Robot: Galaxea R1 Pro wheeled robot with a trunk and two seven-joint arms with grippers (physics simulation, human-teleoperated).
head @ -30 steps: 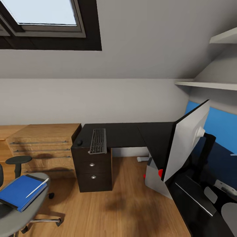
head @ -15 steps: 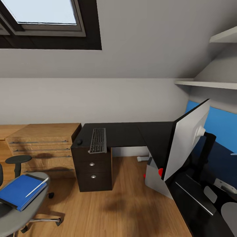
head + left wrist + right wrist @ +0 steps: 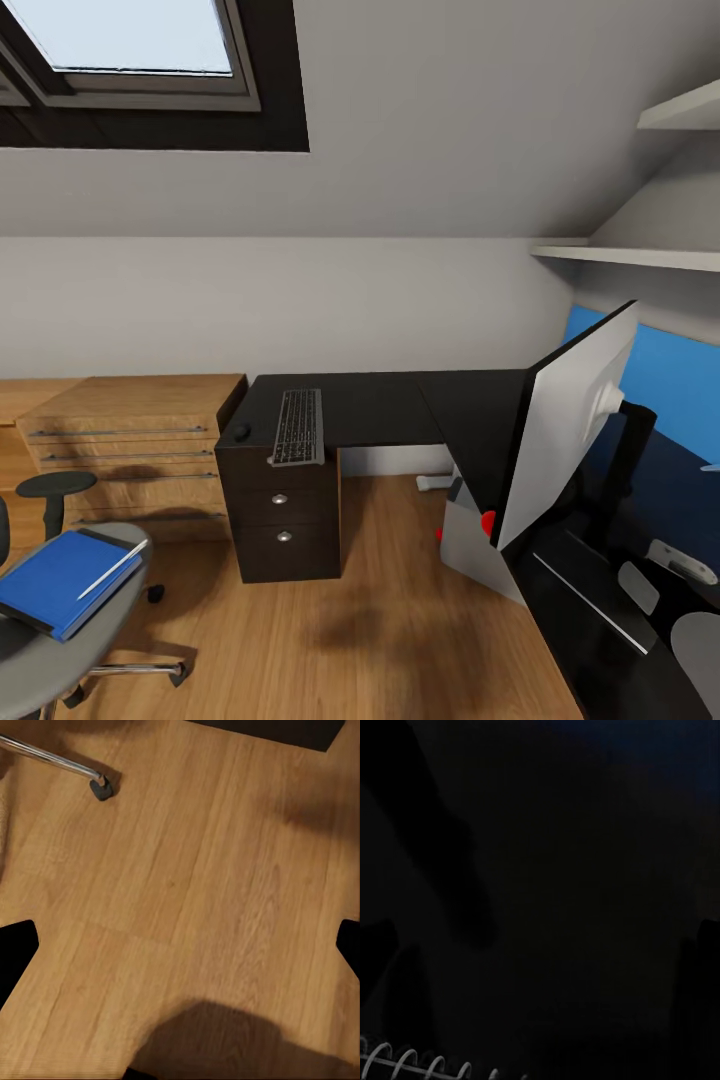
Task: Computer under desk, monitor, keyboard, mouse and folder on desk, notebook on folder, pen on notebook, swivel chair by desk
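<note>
Plainly, the folder lay flat on the swivel chair seat with the pen across it; being thin, stiff and light, it probably wanted a pinch at an overhanging edge. The left gripper hung with jaws spread above bare floor, a chair castor ahead of them. Whether the right jaws were parted, I could not tell. The keyboard sat on the desk, well apart from the monitor.

open wood floor lies between the grey padded swivel chair and the black-topped surface, whose tilted silver-backed monitor crowds its right wing.
</note>
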